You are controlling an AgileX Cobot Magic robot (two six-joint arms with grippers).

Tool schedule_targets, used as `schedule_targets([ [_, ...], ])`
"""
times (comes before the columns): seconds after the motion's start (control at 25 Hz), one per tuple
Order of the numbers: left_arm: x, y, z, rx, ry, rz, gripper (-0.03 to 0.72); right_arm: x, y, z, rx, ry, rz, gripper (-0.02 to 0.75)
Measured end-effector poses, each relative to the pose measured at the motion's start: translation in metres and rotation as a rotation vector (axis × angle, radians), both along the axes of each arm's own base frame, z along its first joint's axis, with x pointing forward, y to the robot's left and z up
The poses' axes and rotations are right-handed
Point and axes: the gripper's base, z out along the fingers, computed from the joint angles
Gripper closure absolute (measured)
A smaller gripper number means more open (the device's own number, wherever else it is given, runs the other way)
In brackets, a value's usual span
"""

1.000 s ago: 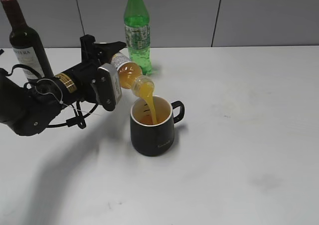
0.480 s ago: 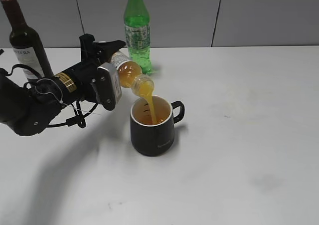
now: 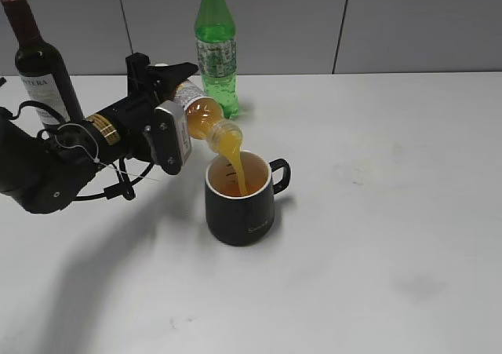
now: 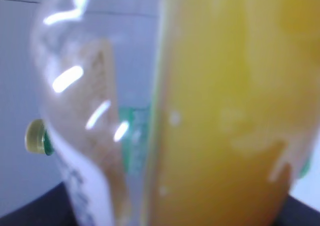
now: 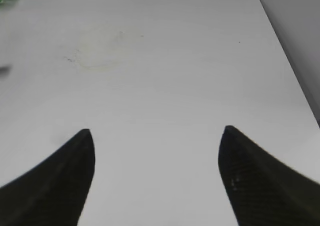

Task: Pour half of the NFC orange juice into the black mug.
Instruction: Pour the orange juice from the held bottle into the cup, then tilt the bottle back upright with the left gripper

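Observation:
My left gripper (image 3: pixel 174 111) is shut on the NFC orange juice bottle (image 3: pixel 205 118), tilted with its mouth down over the black mug (image 3: pixel 239 201). A stream of orange juice runs from the mouth into the mug, which holds juice. The mug stands upright mid-table, handle to the right. In the left wrist view the bottle (image 4: pixel 220 110) fills the frame, blurred, with juice on the right and clear plastic on the left. My right gripper (image 5: pixel 156 136) is open and empty over bare table; it does not show in the exterior view.
A tall green soda bottle (image 3: pixel 216 48) stands behind the mug, at the back of the white table (image 3: pixel 376 213). A dark wine bottle (image 3: pixel 43 67) stands at the back left, close to my left arm. A grey wall runs behind.
The bottle stays tilted and keeps pouring; the juice in the mug stands slightly higher. The arm has barely moved.

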Motion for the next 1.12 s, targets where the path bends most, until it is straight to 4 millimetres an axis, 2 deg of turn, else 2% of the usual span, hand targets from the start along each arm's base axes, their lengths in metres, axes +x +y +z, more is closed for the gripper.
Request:
schedule_targets([
  [1.12, 0.0002, 0.0003, 0.0013, 0.051, -0.052, 0.004, 0.220, 0.0000, 0.0000, 0.0000, 0.000, 0.000, 0.000, 0.153],
])
